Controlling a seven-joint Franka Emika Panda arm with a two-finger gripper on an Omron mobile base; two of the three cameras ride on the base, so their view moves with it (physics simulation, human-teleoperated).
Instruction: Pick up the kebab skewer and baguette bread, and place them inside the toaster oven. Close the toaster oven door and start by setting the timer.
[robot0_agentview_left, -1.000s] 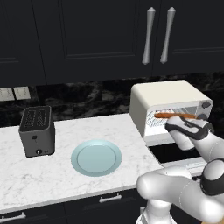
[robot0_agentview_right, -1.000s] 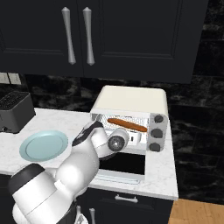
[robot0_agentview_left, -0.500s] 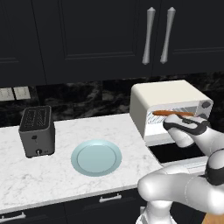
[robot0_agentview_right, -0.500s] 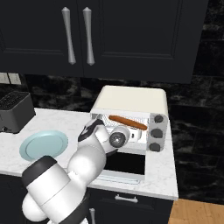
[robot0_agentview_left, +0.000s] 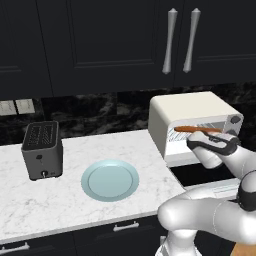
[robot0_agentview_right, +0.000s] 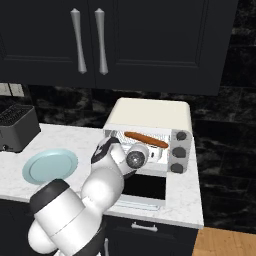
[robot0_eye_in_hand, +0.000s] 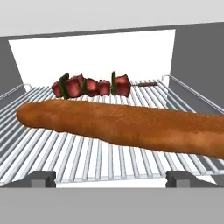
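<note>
- The baguette bread (robot0_eye_in_hand: 127, 124) now lies across the front of the wire rack (robot0_eye_in_hand: 87, 162) inside the toaster oven (robot0_agentview_left: 192, 125), its right end running past the edge of the hand view.
- The kebab skewer (robot0_eye_in_hand: 94, 85) rests further back on the same rack, just behind the loaf.
- The tool (robot0_eye_in_hand: 111, 178) is spread open and holds nothing; its two dark tips sit on either side at the front edge of the rack, clear of the bread.
- Compared with a second ago, the white arm has moved a little further into the oven mouth, and the loaf has moved in with it.
- The pale blue plate (robot0_agentview_left: 110, 180) sits on the marble countertop (robot0_agentview_left: 65, 200), beside a dark slot toaster (robot0_agentview_left: 42, 150).
- I judge both foods are loaded, so what remains is lifting the toaster oven door (robot0_agentview_right: 142, 190), which hangs open, and turning the timer knob (robot0_agentview_right: 176, 150).
</note>
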